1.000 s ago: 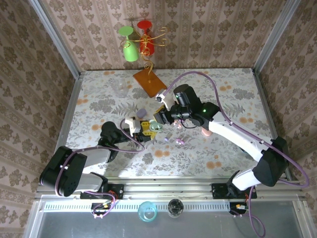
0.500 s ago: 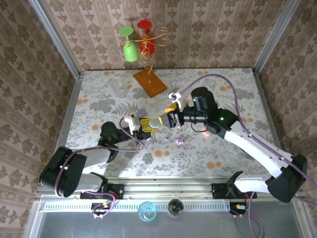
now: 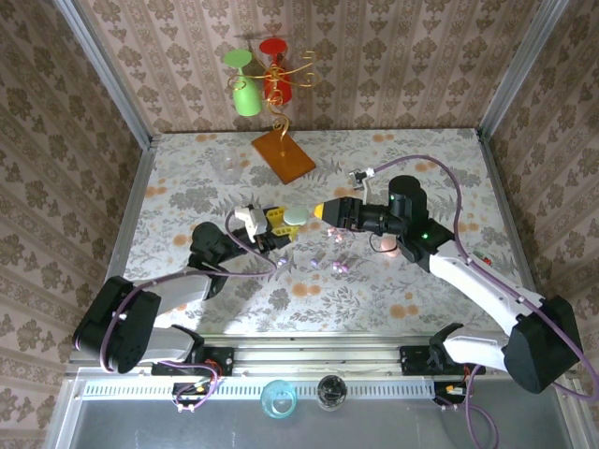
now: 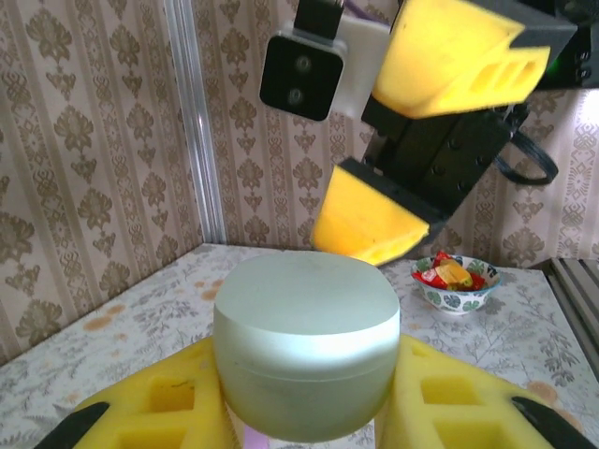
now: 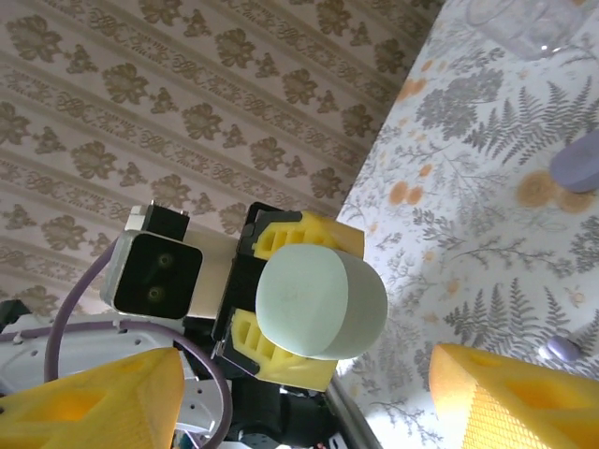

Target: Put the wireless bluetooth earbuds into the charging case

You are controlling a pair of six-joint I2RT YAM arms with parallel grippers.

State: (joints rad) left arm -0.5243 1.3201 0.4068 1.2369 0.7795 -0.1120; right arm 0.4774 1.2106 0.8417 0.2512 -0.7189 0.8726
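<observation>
A pale green, pebble-shaped charging case [image 4: 304, 346] is pinched between the yellow fingers of my left gripper [image 4: 304, 379], which is shut on it and holds it above the table [image 3: 295, 215]. The case's lid is closed. My right gripper [image 3: 325, 210] hangs just right of the case with its yellow fingers [image 4: 367, 222] apart and nothing between them. From the right wrist, the case [image 5: 321, 299] faces me between my own spread fingers [image 5: 510, 398]. Tiny pastel earbuds [image 3: 329, 267] lie on the floral table below the right gripper. One lilac bud [image 5: 562, 349] shows on the cloth.
A lilac case [image 5: 580, 159] lies on the table beyond. An orange board [image 3: 283, 155] with a wire stand and green and red cups [image 3: 248, 94] sits at the back. A clear glass [image 3: 227, 166] stands far left. A small bowl of sweets [image 4: 456, 281] is under the right arm.
My right gripper opened and drew back to the right, off the green case. My left gripper lifted the case a little farther from the bases.
</observation>
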